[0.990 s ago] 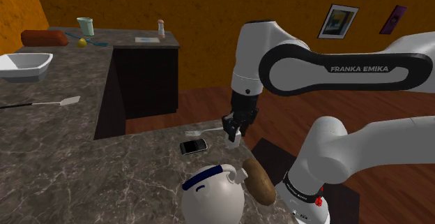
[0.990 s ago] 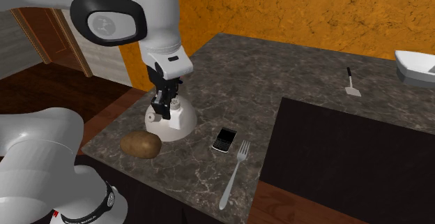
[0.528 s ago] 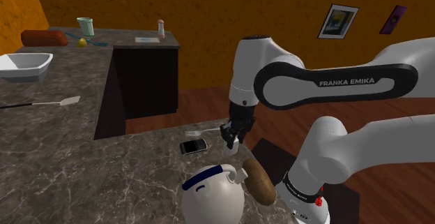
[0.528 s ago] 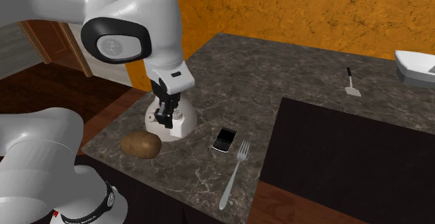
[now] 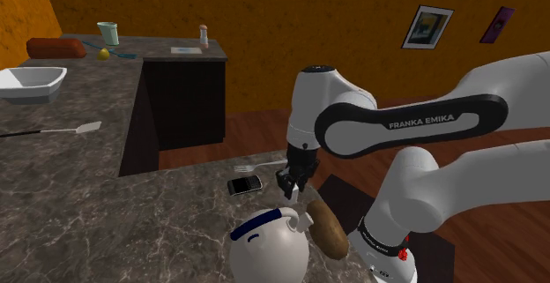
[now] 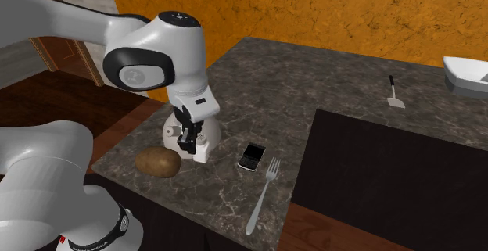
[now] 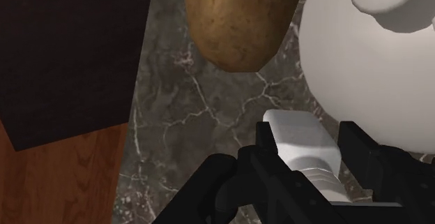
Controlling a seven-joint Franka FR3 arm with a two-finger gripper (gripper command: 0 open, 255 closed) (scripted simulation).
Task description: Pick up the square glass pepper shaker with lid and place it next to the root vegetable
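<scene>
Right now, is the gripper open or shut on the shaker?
Shut on it: in the wrist view the gripper clasps the pale shaker on both sides, close to the potato.

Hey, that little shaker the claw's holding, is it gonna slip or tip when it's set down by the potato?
Probably rigid: the shaker looks boxy and undeformed where the claw clasps it. Its flat sides suggest a steady grip with little slipping. It seems longer than wide, so it might tip if released tilted beside the potato.
</scene>
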